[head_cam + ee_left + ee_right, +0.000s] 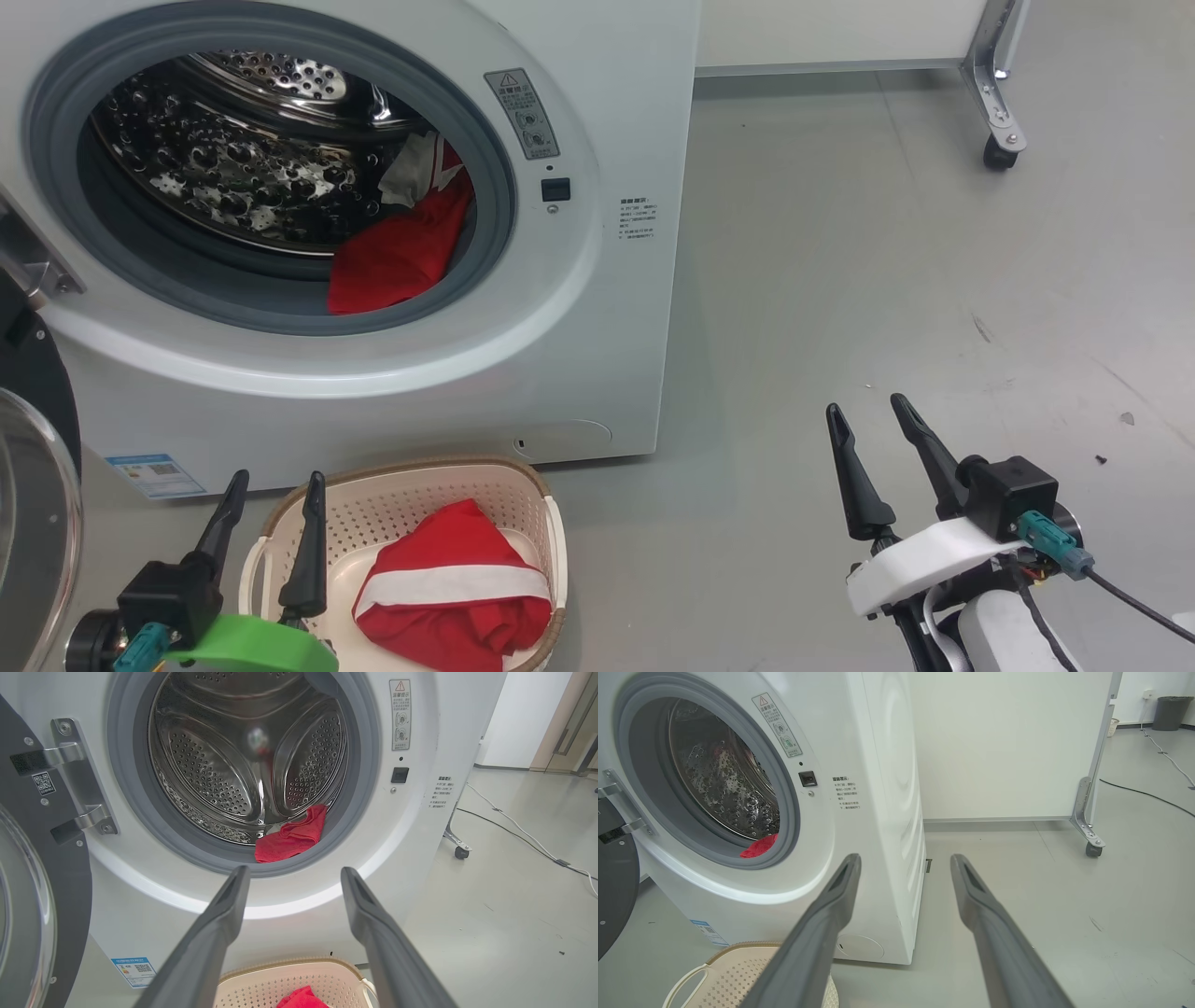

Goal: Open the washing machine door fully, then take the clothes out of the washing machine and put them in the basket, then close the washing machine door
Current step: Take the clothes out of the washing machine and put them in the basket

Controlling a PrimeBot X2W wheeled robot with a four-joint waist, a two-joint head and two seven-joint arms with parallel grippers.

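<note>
Nearest the head camera, the left hand [278, 478] and right hand [865, 406] are held low, fingers spread wide, with nothing gripped. At the left the washing machine door [37, 373] is swung open, so that step is judged done. One red striped garment [448, 583] is lying in the basket [401, 469] before the washing machine [607, 308]. Another red garment [397, 257] is seen at the drum's front lip. Its removal and the door's closing are yet to be done.

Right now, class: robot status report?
Left gripper, right gripper open. Red striped garment in cream perforated basket; second red garment in steel drum. Black round door open, port clear.
</note>
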